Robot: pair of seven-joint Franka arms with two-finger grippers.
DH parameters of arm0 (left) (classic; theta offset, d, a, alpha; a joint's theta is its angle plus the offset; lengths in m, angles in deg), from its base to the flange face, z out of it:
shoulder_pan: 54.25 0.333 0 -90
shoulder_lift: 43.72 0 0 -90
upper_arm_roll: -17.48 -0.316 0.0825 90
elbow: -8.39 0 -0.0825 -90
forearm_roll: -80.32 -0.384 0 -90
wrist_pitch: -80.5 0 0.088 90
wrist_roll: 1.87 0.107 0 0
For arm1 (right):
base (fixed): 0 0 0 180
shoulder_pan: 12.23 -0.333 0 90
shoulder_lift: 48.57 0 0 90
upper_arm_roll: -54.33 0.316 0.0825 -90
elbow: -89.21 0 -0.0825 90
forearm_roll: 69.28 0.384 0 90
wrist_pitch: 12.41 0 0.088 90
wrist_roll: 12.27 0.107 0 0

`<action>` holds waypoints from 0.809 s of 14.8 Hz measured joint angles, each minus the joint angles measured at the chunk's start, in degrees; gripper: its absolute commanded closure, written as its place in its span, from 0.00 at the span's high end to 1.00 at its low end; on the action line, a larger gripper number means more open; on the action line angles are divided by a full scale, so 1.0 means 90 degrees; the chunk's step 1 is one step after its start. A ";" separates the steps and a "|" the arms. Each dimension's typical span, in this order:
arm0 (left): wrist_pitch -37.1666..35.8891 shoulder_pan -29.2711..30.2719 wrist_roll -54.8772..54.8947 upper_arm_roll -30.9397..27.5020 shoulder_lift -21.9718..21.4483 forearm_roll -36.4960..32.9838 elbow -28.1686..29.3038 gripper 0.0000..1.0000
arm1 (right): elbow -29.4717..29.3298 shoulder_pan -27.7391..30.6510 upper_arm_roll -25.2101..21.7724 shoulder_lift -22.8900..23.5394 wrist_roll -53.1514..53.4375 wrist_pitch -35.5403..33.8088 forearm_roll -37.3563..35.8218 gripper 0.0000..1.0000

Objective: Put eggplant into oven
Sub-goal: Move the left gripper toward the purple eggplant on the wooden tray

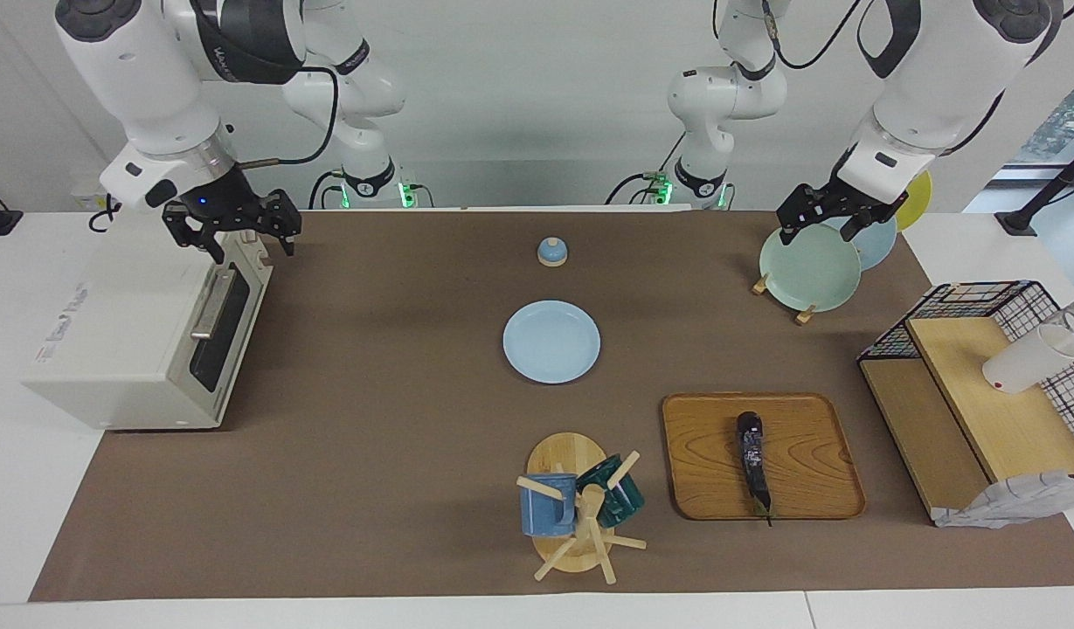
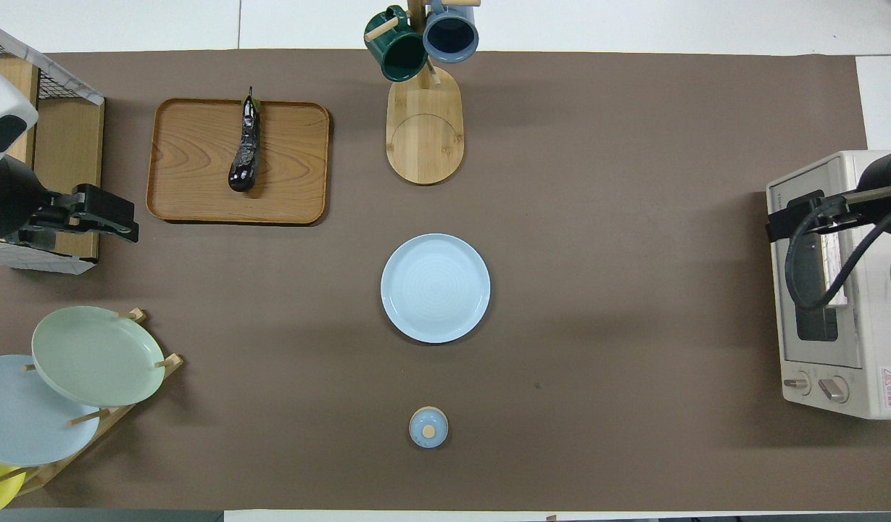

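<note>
Lying untouched on the wooden tray (image 1: 703, 454) at five o'clock, the eggplant (image 1: 753, 459) awaits pickup. The oven (image 1: 143, 349), nine o'clock, stays shut. Both jaws hang open: right gripper (image 1: 239, 238) over it, left gripper (image 1: 829, 218) near the plate rack (image 1: 807, 271).

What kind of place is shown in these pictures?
Probably a robotics lab set up as a mock kitchen: a toaster oven, a plate rack and a mug tree on a covered table.

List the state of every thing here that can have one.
Cream-white toaster oven: door shut.
Glossy dark purple eggplant: lying flat on the wooden tray.
Round pale blue plate: bare.
Blue mug and green mug: hung on wooden mug tree.
Left pincer: open, holding nothing.
Right pincer: open, over the oven.
</note>
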State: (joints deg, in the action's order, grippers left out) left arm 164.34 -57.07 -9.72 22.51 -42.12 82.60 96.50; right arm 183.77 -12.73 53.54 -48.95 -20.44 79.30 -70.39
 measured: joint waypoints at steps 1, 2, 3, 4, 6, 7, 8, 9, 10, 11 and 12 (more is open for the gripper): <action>0.0000 0.0000 0.0000 0.0000 0.0000 0.0000 0.0000 1.00 | 0.0000 0.0000 0.0000 0.0000 0.0000 0.0000 0.0000 1.00; 0.0000 0.0000 0.0000 0.0000 0.0000 0.0000 0.0000 1.00 | 0.0000 0.0000 0.0000 0.0000 0.0000 0.0000 0.0000 1.00; 0.0000 0.0000 0.0000 0.0000 0.0000 0.0000 0.0000 1.00 | 0.0000 0.0000 0.0000 0.0000 0.0000 0.0000 0.0000 1.00; 0.0001 0.0000 0.0000 -0.0001 0.0000 0.0000 0.0000 1.00 | 0.0000 0.0000 0.0000 0.0000 0.0000 0.0000 0.0000 1.00; 0.0011 0.0000 0.0000 -0.0004 0.0000 0.0000 0.0000 1.00 | 0.0000 0.0000 0.0000 0.0000 0.0000 0.0000 0.0000 1.00; 0.0018 0.0000 0.0000 -0.0004 0.0000 0.0000 0.0000 1.00 | 0.0000 0.0000 0.0000 0.0000 0.0000 0.0000 0.0000 1.00; 0.0054 0.0000 0.0000 -0.0004 0.0000 0.0000 0.0003 1.00 | 0.0000 0.0000 0.0000 0.0000 0.0000 0.0000 0.0000 1.00; 0.0132 0.0000 0.0000 -0.0004 -0.0001 0.0000 0.0015 1.00 | 0.0000 0.0000 0.0000 0.0000 0.0000 0.0000 0.0000 1.00; 0.0243 0.0000 0.0000 -0.0004 0.0000 0.0000 0.0042 1.00 | 0.0000 0.0001 0.0000 0.0000 0.0000 0.0000 0.0000 1.00; 0.0420 -0.0001 0.0000 -0.0003 0.0000 0.0000 0.0077 1.00 | 0.0000 0.0002 0.0000 0.0000 0.0000 0.0000 0.0000 1.00; 0.0666 -0.0002 0.0000 0.0001 0.0001 0.0000 0.0120 1.00 | 0.0000 0.0001 0.0000 0.0000 0.0000 0.0000 0.0000 1.00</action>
State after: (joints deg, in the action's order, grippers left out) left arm 170.34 -57.08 -9.73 22.52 -42.11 82.61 97.59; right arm 183.77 -12.72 53.54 -48.95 -20.44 79.30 -70.39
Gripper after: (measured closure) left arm 0.000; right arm 0.000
